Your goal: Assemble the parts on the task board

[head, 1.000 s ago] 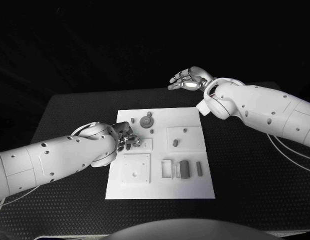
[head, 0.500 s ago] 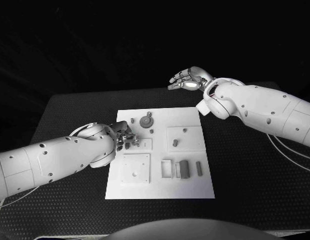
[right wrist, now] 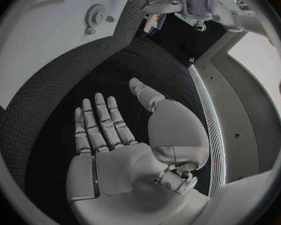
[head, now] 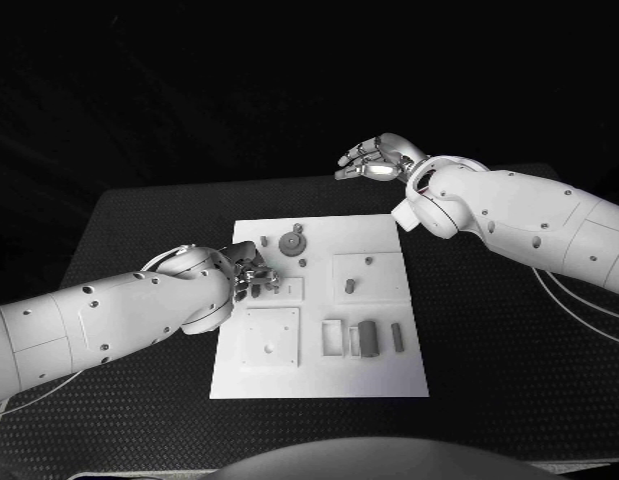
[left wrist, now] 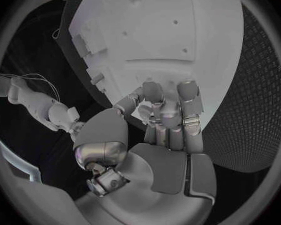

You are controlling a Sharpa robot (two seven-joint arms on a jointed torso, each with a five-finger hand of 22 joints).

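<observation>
Left hand (head: pixel 247 276), fingers curled at the board's (head: pixel 324 375) edge, grasp unclear, has barely moved; right hand (head: pixel 373 160) stays wide, idle.

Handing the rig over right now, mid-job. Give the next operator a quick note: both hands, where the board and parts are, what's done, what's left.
Left hand: over the left edge of the task board, fingers curled together at a small part; whether it actually holds it cannot be told.
Right hand: raised beyond the table's far edge, fingers apart, holding nothing.
Task board: middle of the black table. A gear sits near the far edge, a peg stands in the right square, bars lie beside the near-right trays.
Done: cannot judge which parts are finally seated.
Left: confirm the left hand's grasp, then finish seating the remaining parts.
</observation>
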